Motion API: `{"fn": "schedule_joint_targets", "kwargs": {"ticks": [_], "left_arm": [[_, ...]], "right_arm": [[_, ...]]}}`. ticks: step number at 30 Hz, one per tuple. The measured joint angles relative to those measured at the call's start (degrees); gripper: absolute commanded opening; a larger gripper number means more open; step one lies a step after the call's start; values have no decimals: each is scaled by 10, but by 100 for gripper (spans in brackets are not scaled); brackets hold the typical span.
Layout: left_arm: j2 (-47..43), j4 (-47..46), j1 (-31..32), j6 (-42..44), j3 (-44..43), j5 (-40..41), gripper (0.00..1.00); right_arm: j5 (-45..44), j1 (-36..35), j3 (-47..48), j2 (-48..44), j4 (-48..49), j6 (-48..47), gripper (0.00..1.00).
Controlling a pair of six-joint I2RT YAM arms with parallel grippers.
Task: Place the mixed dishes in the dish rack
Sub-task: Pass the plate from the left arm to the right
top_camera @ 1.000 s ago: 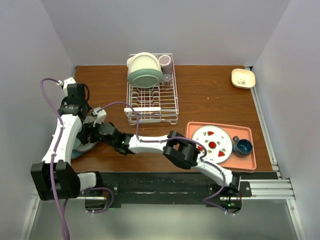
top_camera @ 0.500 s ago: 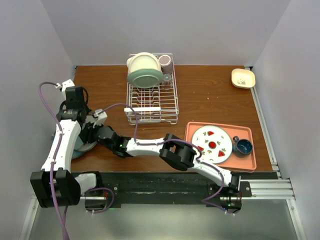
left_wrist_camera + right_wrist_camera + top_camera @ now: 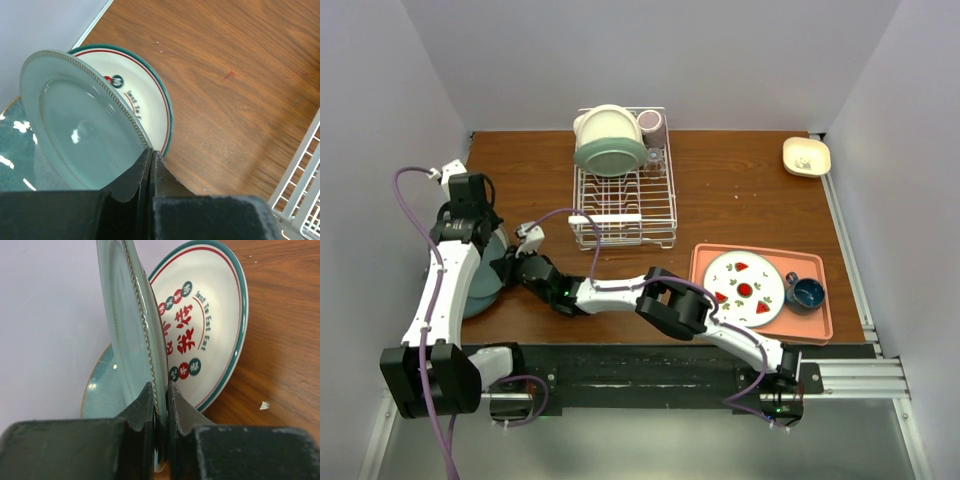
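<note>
Tilted upward since a second ago, the pale green plate point(image 3: 85, 135) stands at the far left, well apart from the rack point(image 3: 625, 205). The left gripper point(image 3: 150, 165) and right gripper point(image 3: 161, 395) apparently both pinch its rim; opposing pulls could drop it.

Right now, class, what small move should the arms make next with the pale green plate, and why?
Probably open the left gripper. It and the right gripper both seem clamped on the rim of the pale green plate, held on edge; once the left lets go, the right can carry it to the dish rack.
</note>
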State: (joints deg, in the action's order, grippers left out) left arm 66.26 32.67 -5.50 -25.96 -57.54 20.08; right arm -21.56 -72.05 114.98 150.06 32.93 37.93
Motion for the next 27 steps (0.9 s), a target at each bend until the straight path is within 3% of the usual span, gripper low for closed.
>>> {"fn": "schedule_joint_targets", "kwargs": {"ticks": [1,5,11,27], "left_arm": [[0,1,0,0,-2,-4,7],[-2,4,2,-1,-24,-16,41],[-30,14,3,2,-64,-19,59],[-109,58,3,15,-159,-17,85]], "right_arm": [[0,0,-2,0,3,1,0],[5,0,-18,-9,15,0,0],[17,-2,-60,-47,10,-8,0],[33,-11,-103,-133,11,-54,0]]}}
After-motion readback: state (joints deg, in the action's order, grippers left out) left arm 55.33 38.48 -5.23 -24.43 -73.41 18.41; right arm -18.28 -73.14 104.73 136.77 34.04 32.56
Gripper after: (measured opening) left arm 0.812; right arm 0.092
